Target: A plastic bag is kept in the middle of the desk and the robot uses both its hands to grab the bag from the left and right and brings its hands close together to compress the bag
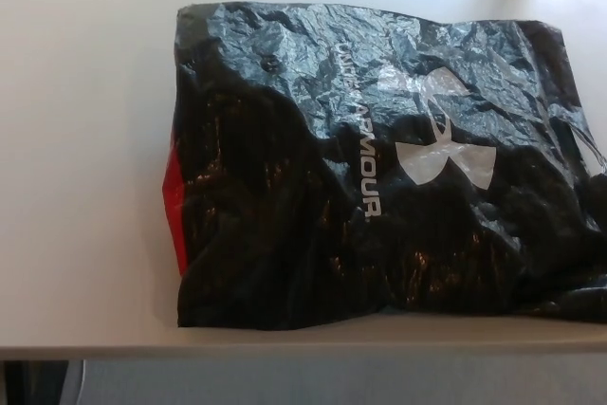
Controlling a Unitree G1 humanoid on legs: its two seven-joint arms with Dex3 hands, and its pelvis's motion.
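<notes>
Bag [379, 168] is sitting flat on the desk [85, 139], black crinkly plastic with a white logo and lettering across the top face, and a strip of red showing along its edge at about 9 o'clock. It isn't quite centred in the head view: it fills the middle and runs off toward 3 o'clock, where the picture's edge cuts it off, so you can't see that side's full extent. Its near edge at 6 o'clock lies close to the front lip of the desk.

The left robot hand just shows at the bottom-left corner and the right one is out of view, so you can't say whether left or right is open, closed or holding anything. Nothing is touching the bag as far as the view shows.

My read: you're at the very start, with the approach just under way. The bag looks puffy and uncompressed, with lots of loose wrinkles.

For the next move, you'd want the left robot hand coming in at the 9 o'clock side by the red strip and the right one at 3 o'clock, fingers spread, both low to the desk. Watch out, that plastic looks slippery and floppy, so it'll probably crumple and slide rather than push back evenly. With the near edge so close to the lip, squeeze straight inward and don't drag it toward 6 o'clock.
</notes>
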